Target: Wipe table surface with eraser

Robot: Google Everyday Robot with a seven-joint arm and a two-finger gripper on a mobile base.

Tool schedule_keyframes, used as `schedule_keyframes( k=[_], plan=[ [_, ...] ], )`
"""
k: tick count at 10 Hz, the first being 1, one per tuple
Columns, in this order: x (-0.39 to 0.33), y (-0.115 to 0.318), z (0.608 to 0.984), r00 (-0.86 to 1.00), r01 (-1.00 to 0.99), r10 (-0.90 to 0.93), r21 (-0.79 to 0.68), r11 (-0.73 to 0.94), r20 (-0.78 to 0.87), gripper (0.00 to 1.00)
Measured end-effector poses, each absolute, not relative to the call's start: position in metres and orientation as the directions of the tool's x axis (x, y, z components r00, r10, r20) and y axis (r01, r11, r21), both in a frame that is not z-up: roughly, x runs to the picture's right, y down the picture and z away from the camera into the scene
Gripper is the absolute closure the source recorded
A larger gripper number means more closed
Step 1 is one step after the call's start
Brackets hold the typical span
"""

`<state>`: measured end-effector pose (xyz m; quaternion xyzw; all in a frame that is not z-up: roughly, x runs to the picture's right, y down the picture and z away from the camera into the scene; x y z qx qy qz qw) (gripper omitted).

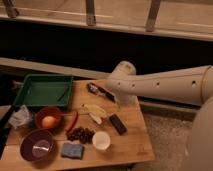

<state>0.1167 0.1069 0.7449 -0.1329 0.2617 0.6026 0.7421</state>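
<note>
The eraser (118, 124) is a small flat black block lying on the light-brown wooden table surface (134, 146), right of centre and just right of a white cup (101, 140). My white arm reaches in from the right and bends down over the table's far right part. The gripper (122, 101) hangs below the wrist joint, above the table, a short way behind the eraser and apart from it. It holds nothing that I can see.
A green tray (42, 90) sits at the far left. A black-handled utensil (101, 91) lies beside the gripper. There are also a yellowish item (95, 111), a red chili (72, 121), dark fruit (81, 134), an orange bowl (48, 119), a purple bowl (37, 145) and a blue-grey sponge (72, 150).
</note>
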Motion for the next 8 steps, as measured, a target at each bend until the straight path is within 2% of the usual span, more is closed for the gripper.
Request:
schedule_keyframes(
  k=[6,8],
  plan=[
    [0.108,0.117,0.752,0.173,-0.955,0.801,0.102,0.28,-0.574,0.38],
    [0.105,0.13,0.767,0.177,-0.96,0.768,0.064,0.273,-0.616,0.38]
  ],
)
